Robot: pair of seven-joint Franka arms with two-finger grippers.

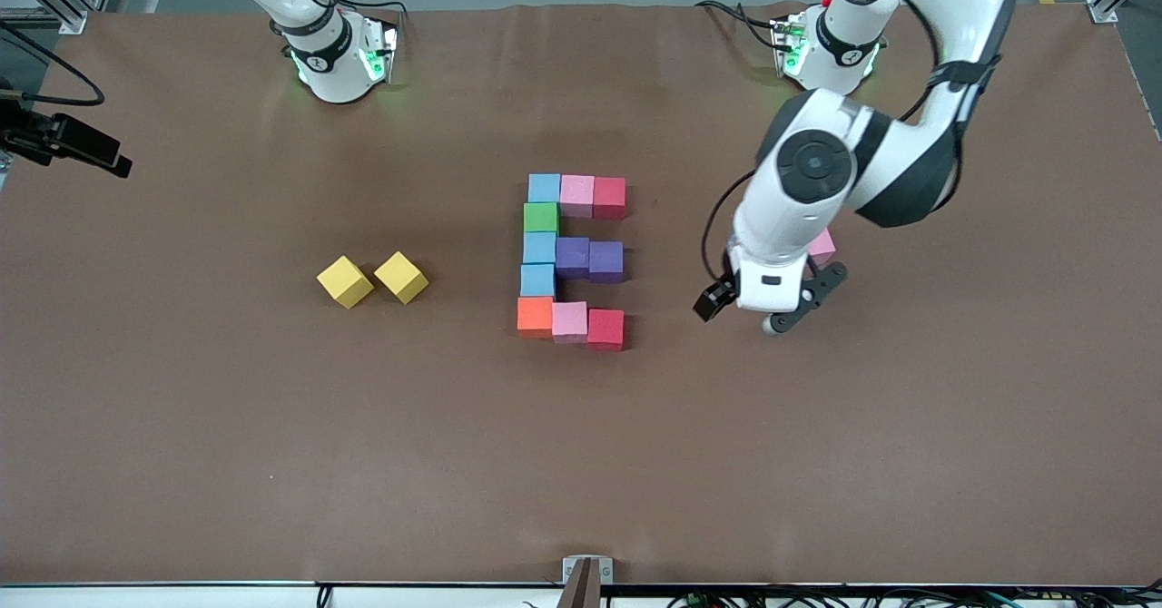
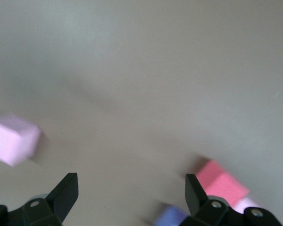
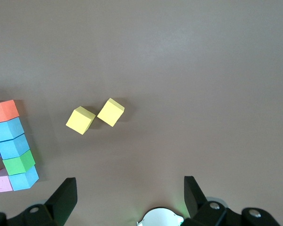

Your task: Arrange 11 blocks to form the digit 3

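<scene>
Digit 3 [image 1: 572, 261] sits mid-counter, built from eleven touching cubes, five tall and three wide.

Spine, farthest from the front camera to nearest: light blue [image 1: 544, 188], green [image 1: 541, 218], light blue [image 1: 538, 247], light blue [image 1: 536, 279], orange [image 1: 535, 316].

Three prongs run off the spine toward the left arm's end:
- farthest prong: pink [image 1: 576, 194], then red [image 1: 609, 197]
- middle prong: two purple cubes [image 1: 589, 259]
- nearest prong: pink [image 1: 569, 321], then red [image 1: 605, 328]

All rows look snug; the nearest prong sits slightly skewed against the orange cube.

Two yellow cubes [image 1: 372, 279] sit well apart from the figure, toward the right arm's end, both turned at an angle, corners nearly touching. Same pair shows in the right wrist view [image 3: 95, 116].

One extra pink cube [image 1: 822, 246] lies loose toward the left arm's end, mostly hidden by the left arm in the front view; the left wrist view shows it [image 2: 13, 139] blurred, off to one side.

Left pincer [image 1: 772, 304]: up in the air over bare brown counter [image 1: 817, 463] between the figure and the loose pink cube, fingers [image 2: 66, 190] spread wide, nothing between them.

Right pincer [image 3: 129, 193]: hangs high over the counter near its own base, fingers spread, empty. That arm is waiting.
</scene>
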